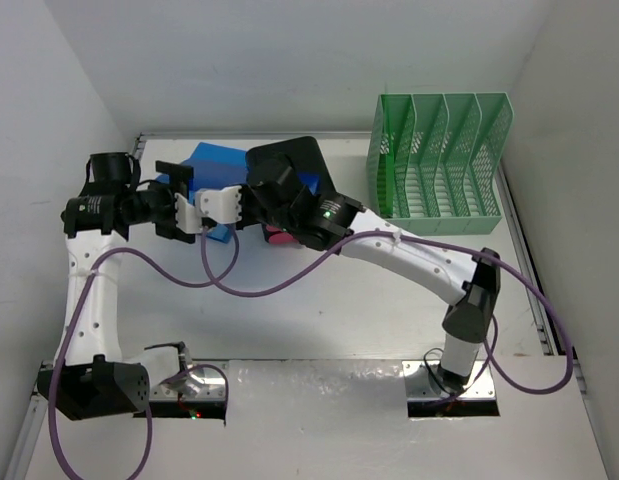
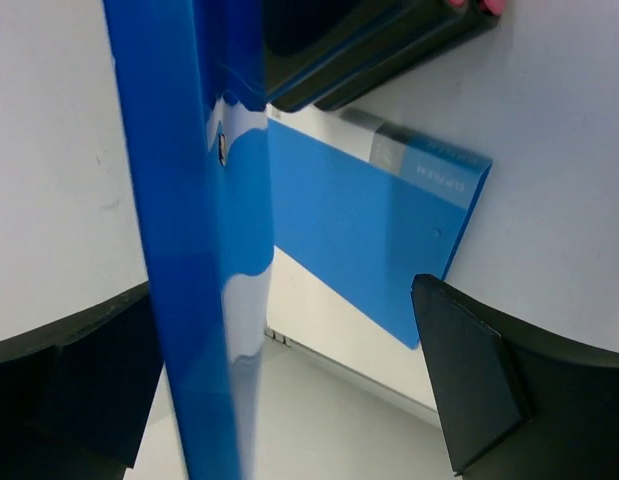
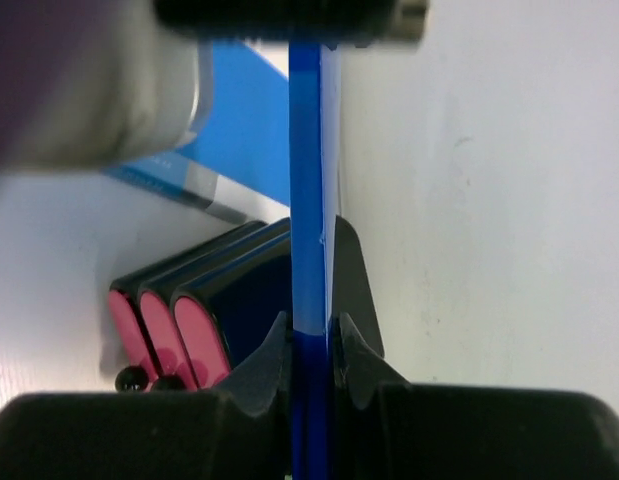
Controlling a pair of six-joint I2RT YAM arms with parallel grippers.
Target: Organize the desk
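The table (image 1: 319, 320) lies under both arms. Near its far edge my right pincer (image 3: 309, 335) is closed on the blue folder (image 3: 307, 180), holding it by the thin edge, I think so that it can slide into the green file rack (image 1: 439, 155) at the far right corner. My left pincer (image 2: 274, 375) stands wide open around the same folder, gripping nothing.

Both arms reach in until their wrists nearly meet, the left hand (image 2: 279, 300) spread wide and the right hand (image 3: 309, 335) pinched tight on a blue folder (image 3: 307, 150).
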